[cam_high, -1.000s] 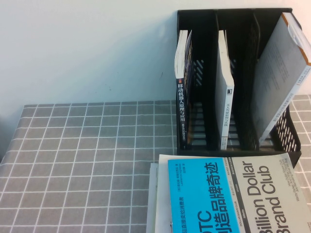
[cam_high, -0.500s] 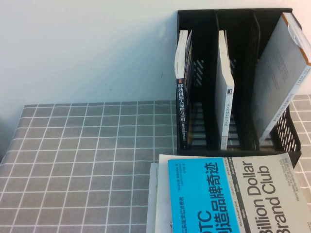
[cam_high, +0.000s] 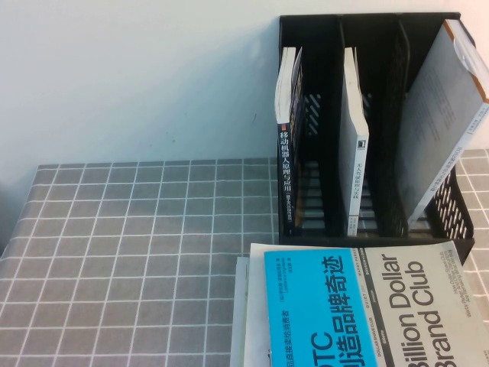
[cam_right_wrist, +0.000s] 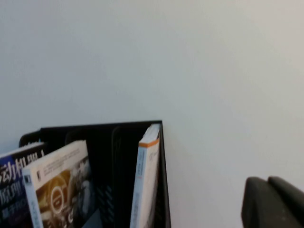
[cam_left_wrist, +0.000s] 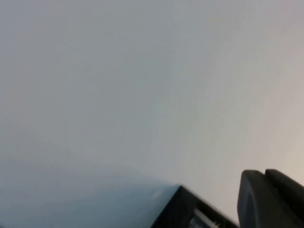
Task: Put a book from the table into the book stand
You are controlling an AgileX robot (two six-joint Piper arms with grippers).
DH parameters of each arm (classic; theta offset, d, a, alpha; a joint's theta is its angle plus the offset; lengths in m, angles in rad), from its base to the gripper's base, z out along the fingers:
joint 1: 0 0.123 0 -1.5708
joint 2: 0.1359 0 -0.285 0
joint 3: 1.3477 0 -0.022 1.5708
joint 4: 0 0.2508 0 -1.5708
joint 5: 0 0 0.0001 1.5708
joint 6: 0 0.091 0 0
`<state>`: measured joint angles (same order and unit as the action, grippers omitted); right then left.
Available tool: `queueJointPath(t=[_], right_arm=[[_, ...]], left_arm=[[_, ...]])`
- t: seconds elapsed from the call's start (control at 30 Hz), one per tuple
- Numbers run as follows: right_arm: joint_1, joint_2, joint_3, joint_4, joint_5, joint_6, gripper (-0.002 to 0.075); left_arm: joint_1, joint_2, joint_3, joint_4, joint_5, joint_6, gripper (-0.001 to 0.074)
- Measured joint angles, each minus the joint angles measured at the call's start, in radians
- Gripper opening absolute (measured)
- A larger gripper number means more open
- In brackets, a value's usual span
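Lying flat on the table (cam_high: 137, 252), near edge, just in front of the book stand (cam_high: 336, 30): the book (cam_high: 367, 306), blue-and-cream cover up; atop a pale book; left gripper (cam_left_wrist: 271, 199) fully closed, empty, facing wall; right gripper (cam_right_wrist: 273, 202) facing stand top, empty, jaw gap cannot tell.
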<state>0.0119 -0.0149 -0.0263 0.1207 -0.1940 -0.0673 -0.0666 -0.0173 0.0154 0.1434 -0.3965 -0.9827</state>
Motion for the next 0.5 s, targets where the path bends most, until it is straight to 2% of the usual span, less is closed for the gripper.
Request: queueJointPath(t=[0.23,0.4,0.5], right_arm=[[0.0,0.049,-0.204,-0.002,0.397,0.001,-0.0003],[0.0,0.218,-0.356,-0.004,0.674,-0.123,-0.0003],[0.0,0.357,-0.449,-0.004,0.828,-0.203,-0.0003]], left_arm=[[0.0,0.029,-0.216,0.425,0.443,-0.054,-0.0003],[0.0,0.205,-0.386,0.401,0.821,-0.036,-0.0003],[0.0,0.343,-0.462,0.261,0.956,0.113,-0.0003]])
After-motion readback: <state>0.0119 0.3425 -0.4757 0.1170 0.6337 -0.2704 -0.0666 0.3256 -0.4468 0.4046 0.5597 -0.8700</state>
